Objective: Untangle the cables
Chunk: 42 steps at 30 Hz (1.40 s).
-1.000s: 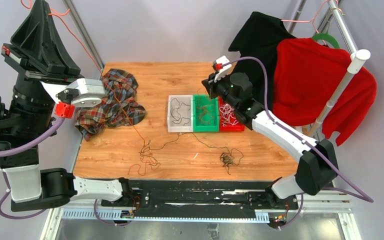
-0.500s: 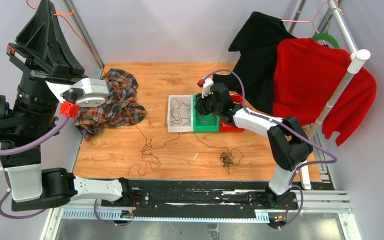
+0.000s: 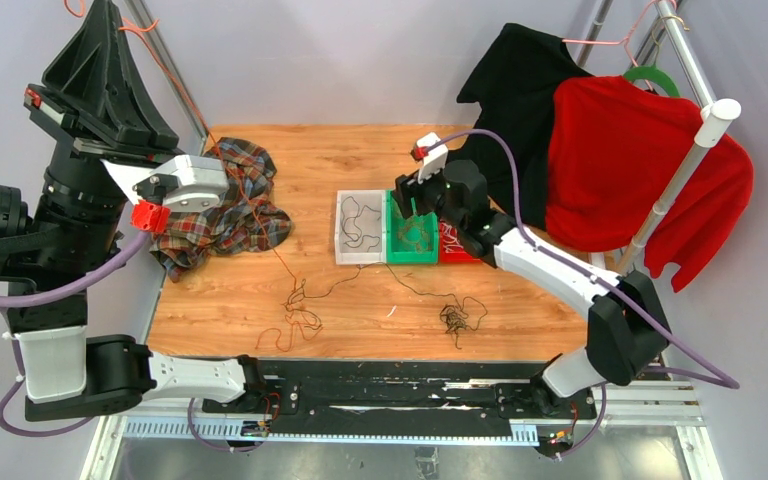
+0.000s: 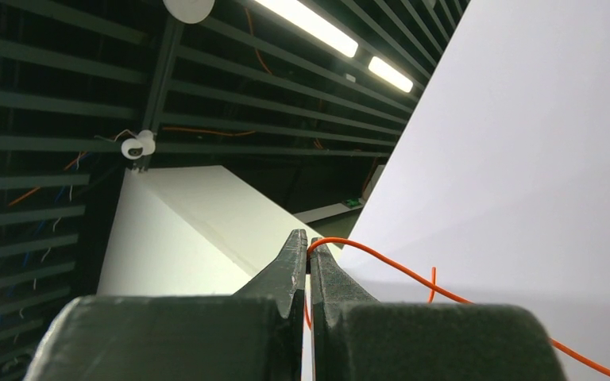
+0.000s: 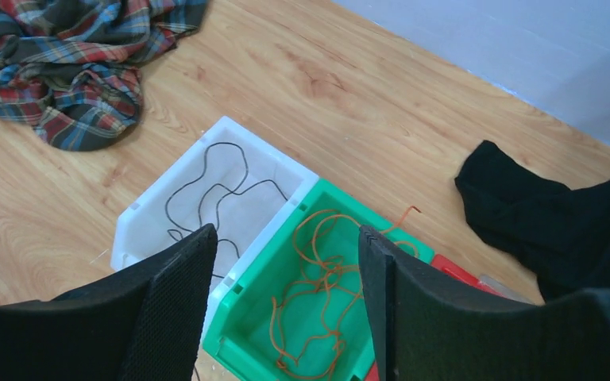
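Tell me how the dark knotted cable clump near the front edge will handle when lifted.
Probably floppy and very light: the clump is hair-thin loops. A strand trails from it toward the bins, so that would likely drag.

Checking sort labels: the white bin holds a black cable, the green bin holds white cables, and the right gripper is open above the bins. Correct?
Not quite. The green bin holds orange cables, not white ones, as the right wrist view shows. The white bin does hold a black cable, and the right gripper is open above the bins.

Open tabletop [image 3: 312,175] amid plaid cloth [image 3: 228,208], bins [image 3: 360,260] and cables [image 3: 298,312].
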{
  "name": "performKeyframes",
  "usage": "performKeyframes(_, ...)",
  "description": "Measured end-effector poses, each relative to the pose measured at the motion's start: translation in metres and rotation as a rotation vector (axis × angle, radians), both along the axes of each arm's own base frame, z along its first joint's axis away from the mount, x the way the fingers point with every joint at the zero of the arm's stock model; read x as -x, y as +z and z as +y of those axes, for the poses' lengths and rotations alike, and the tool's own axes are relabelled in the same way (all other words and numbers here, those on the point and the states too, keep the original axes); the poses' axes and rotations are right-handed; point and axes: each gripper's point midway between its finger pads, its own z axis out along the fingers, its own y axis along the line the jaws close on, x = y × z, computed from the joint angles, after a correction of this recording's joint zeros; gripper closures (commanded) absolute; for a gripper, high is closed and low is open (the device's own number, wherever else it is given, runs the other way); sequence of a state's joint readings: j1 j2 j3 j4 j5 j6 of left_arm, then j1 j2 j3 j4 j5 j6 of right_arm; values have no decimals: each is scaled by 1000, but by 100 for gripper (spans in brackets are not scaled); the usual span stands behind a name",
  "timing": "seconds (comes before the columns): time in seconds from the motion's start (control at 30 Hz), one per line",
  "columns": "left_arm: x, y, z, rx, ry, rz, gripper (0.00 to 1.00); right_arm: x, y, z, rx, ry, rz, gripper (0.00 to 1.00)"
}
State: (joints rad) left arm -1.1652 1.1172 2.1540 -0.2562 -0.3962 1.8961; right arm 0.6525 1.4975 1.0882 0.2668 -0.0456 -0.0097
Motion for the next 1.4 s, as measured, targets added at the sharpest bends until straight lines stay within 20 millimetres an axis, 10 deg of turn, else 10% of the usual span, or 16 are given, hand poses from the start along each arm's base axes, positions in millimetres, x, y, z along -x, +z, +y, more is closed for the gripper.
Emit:
performKeyframes(0.13,0,0,-1,1,-2,2,99,23,5,12,6,52,-36,32)
performKeyframes(0.53,-5,-2,-10,-15,-2,8,100,212,30,114,-108,606,-151,29)
performKeyframes(1.07,-3,0,-8,-10,1,4,99,200,-23,193,-115,656,-98,32)
performKeyframes(1.13,-3,0,-7,-7,1,3,99,197,-21,201,-137,647,-96,42)
performKeyframes(1.27,-2,2,-4,-4,3,0,99,191,-21,211,-171,620,-83,94)
performKeyframes(1.4,-1,1,0,0,8,2,99,182,-23,208,-185,561,-74,99)
